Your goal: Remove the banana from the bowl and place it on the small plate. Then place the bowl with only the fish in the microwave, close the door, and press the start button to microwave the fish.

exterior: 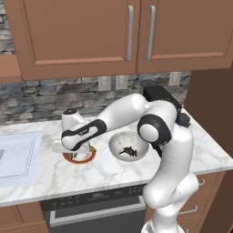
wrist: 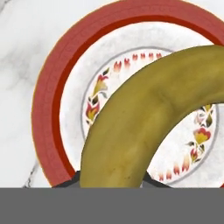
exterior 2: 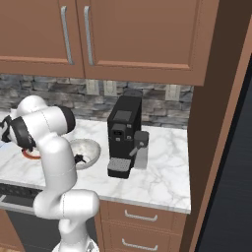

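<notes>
While the fingers [wrist: 111, 183] stay out of clear sight, they are clamped narrowly on the curved, matte yellow banana [wrist: 144, 118], which hangs directly over the small flat plate with its orange-red rim and floral cream centre [wrist: 48, 109]. By my reading, placing is in hand; next calls for lowering and releasing. The round white mottled bowl [exterior: 119, 140], holding the slender dark fish [exterior: 128, 150], sits beside them on the glossy marble counter [exterior: 54, 175].

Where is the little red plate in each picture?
Left base view: small flat round red-rimmed plate on the counter, left of the white bowl, under the hand.
Right base view: a sliver at far left, behind the arm.
Hand view: under the yellow banana, rim.
Shared landmark: the plate's red rim.
</notes>
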Controlling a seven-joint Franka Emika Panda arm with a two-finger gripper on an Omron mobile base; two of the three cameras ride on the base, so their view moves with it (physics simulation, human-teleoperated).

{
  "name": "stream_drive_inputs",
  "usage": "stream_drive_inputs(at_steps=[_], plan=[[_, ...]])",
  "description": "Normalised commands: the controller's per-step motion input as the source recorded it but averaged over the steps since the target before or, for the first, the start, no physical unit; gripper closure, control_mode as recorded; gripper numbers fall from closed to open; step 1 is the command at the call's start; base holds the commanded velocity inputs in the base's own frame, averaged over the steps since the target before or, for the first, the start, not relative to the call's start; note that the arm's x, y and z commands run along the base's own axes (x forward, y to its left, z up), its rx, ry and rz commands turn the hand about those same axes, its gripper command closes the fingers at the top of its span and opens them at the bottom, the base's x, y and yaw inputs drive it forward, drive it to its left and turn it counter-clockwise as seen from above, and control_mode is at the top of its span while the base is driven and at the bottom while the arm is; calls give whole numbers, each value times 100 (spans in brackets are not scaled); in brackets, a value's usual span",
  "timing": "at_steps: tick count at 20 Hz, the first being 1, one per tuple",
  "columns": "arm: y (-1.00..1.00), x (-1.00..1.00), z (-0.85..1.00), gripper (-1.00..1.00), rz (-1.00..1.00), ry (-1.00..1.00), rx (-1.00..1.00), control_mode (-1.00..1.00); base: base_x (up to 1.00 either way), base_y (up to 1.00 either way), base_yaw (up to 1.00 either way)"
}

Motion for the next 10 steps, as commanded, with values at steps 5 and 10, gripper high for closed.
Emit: stream_drive_inputs(at_steps=[5, 10], plan=[[0, 0, -9, -100, 0, -2, 0, -100, 0, 0, 0], [0, 0, 7, -100, 0, -7, 0, -100, 0, 0, 0]])
